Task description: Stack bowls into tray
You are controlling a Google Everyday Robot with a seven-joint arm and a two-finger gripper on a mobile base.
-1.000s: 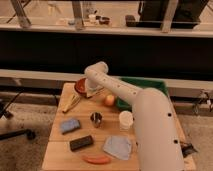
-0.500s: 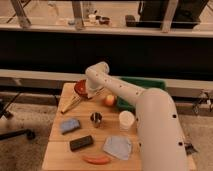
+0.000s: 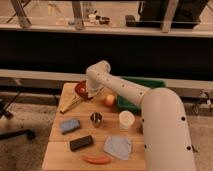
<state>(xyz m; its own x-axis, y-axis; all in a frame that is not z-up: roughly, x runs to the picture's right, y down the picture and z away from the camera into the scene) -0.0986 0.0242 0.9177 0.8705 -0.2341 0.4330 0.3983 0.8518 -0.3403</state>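
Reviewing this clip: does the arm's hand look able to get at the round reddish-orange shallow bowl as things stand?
Likely yes. The hand is down at the right rim of the round reddish-orange shallow bowl, shut, with nothing between them; the round orange fruit sits apart to its right.

The wooden table (image 3: 56, 153) holds 1 white cup (image 3: 126, 120), 1 small metal cup (image 3: 96, 119), 1 orange fruit (image 3: 109, 100), 1 blue sponge (image 3: 70, 125), 1 dark block (image 3: 81, 143) and 1 grey-blue cloth (image 3: 118, 147).
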